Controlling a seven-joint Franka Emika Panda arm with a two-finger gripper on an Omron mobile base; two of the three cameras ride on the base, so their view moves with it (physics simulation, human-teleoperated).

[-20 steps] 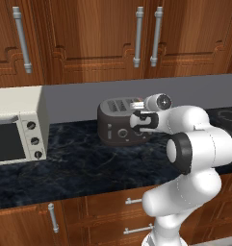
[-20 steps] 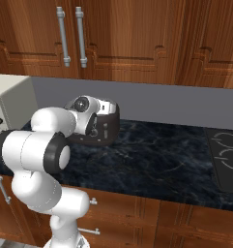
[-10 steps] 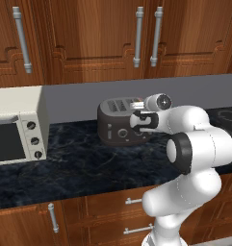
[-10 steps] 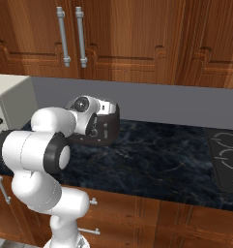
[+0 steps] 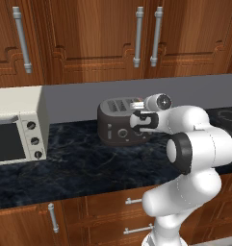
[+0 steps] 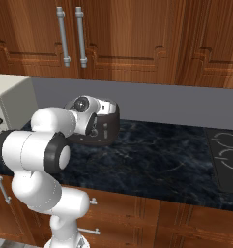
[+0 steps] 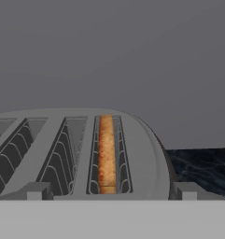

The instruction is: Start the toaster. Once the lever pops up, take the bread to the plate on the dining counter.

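On the dark surface (image 5: pixel 79 163), in the left base view, the toaster (image 5: pixel 118 122) sits near the back wall, w/ a cream oven (image 5: pixel 16 125) well apart to its left. The arm bends round so the tool (image 5: pixel 136 121) is right at the toaster's right end, just beside the top. That's prob. where the lever is, so the hand is placed to work it or wait by it. The lever itself is hidden by the hand, so I can't tell if it's up or down. Can't tell if the tool's tips are apart or together either.

From the right base view, the toaster (image 6: pixel 106 127) is mostly behind the white wrist. The tool (image 6: pixel 94 125) is close against the toaster's near end. A stove top (image 6: pixel 226 162) lies far to the right.

Up close in the hand view, the cam looks along the toaster (image 7: pixel 137 154) top. The bread (image 7: pixel 106 154) stands upright on its edge in the slot nearest the right side, sunk deep, top edge about level w/ the slot. Other slots look bare. I'd guess it's low bc toasting is on or just starting. The bread can't be pinched well till it rises.
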